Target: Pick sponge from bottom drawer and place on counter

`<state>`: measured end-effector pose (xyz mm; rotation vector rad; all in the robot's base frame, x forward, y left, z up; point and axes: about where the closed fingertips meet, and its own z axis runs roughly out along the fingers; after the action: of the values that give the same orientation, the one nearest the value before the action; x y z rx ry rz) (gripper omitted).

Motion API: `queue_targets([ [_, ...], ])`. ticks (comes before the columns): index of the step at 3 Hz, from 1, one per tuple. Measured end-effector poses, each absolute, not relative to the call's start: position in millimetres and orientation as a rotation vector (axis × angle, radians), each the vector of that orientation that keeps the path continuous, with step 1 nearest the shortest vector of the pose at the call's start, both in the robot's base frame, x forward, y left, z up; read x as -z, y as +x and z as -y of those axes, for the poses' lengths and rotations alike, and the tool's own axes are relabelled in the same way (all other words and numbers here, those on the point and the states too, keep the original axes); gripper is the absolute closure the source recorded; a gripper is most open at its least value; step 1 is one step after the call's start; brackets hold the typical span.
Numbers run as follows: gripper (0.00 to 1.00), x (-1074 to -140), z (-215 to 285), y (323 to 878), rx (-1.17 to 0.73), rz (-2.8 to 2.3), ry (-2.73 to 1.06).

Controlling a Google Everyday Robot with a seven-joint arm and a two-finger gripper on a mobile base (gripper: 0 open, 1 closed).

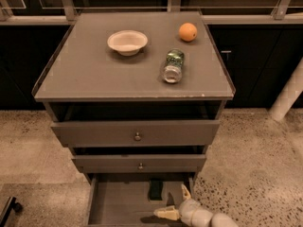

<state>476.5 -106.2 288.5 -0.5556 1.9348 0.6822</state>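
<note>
The sponge [155, 189] lies dark face up at the back of the open bottom drawer [118, 207], just under the middle drawer's front. My gripper [174, 202] reaches in from the lower right, over the drawer's right part, a little right of and in front of the sponge. Its pale fingers [163, 213] are spread open and hold nothing. The counter [94, 70] is the grey top of the cabinet above.
On the counter stand a white bowl [127, 42], an orange [188, 31] and a green and silver drink can lying on its side. The two knobbed drawers [137, 135] are slightly open. Speckled floor surrounds the cabinet; a white post [289, 96] stands right.
</note>
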Motion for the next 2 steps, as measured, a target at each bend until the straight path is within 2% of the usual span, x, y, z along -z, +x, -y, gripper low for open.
queue_targets([
  [2,0.00,-236,75,518,-0.619,-1.958,-0.708],
])
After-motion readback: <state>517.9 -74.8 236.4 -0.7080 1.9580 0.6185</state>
